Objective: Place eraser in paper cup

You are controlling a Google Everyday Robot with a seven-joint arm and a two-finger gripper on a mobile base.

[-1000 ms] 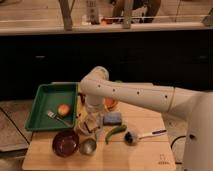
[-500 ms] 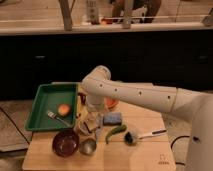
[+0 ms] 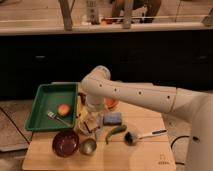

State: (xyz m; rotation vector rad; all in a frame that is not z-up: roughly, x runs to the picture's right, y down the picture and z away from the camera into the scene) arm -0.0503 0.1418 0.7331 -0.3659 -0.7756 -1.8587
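Observation:
A blue rectangular block (image 3: pixel 112 118), likely the eraser, lies on the wooden table (image 3: pixel 145 152) just right of my gripper. A small pale cup (image 3: pixel 88 146), open side up, stands near the front edge beside a dark red bowl (image 3: pixel 65 143). I cannot tell if it is paper. My gripper (image 3: pixel 89 124) hangs from the white arm (image 3: pixel 130 95), low over the table between the green tray and the blue block, above a yellowish object (image 3: pixel 82 114). It is a little behind the cup.
A green tray (image 3: pixel 42 102) at the left holds an orange fruit (image 3: pixel 63 109) and a fork (image 3: pixel 57 118). A green pepper (image 3: pixel 115 132) and a black brush (image 3: pixel 137 136) lie right of the cup. An orange object (image 3: pixel 111 103) sits behind the arm.
The arm has shifted only slightly over the same spot. The objects on the table have not moved.

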